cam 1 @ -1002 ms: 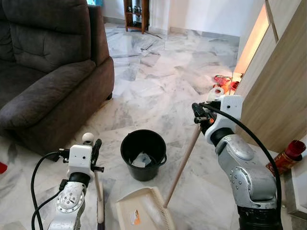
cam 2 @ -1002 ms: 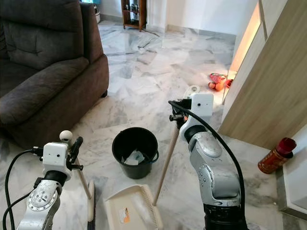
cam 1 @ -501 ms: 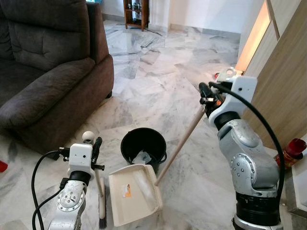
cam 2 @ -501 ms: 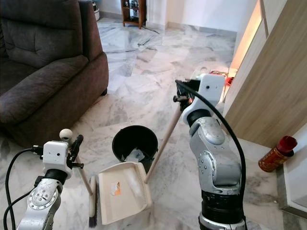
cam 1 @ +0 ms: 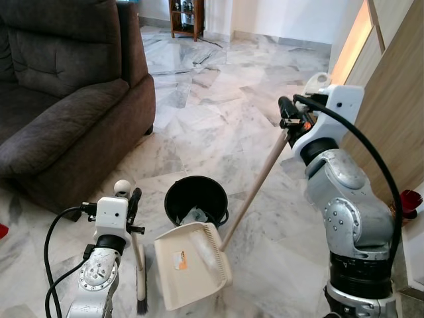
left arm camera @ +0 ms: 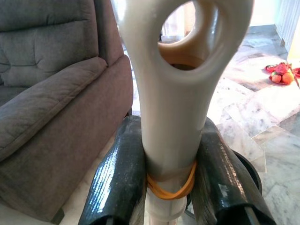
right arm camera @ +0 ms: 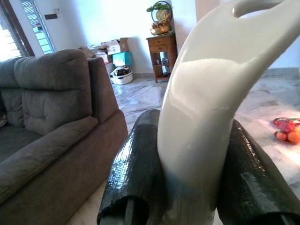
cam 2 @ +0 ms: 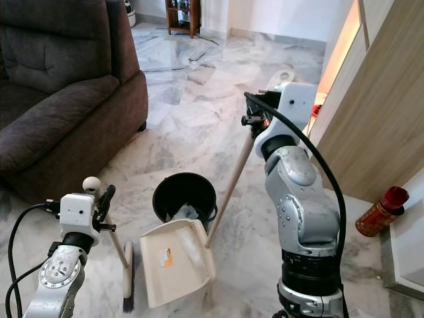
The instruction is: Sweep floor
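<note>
The right hand (cam 1: 286,119) was shut tight on the dustpan (cam 1: 192,265) stick's top, pan tipped by the bucket (cam 1: 196,200). Left hand (cam 1: 134,211) gripped the brush (cam 1: 140,278) handle. Both prob. light & stiff.

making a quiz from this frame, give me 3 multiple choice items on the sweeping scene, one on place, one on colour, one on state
1. Where is the bucket?
A. on the sofa
B. on the floor just beyond the dustpan
C. beside the red bottle

2. What colour is the dustpan?
A. cream
B. blue
C. black

3. What is the right gripper doing?
A. hanging open
B. shut on the dustpan handle
C. holding the bucket

Answers:
1 B: the bucket stands on the marble floor with the pan's far edge against its rim.
2 A: the pan is cream, with a small orange label.
3 B: the right wrist view shows both black fingers pressed on the pale handle.
</note>
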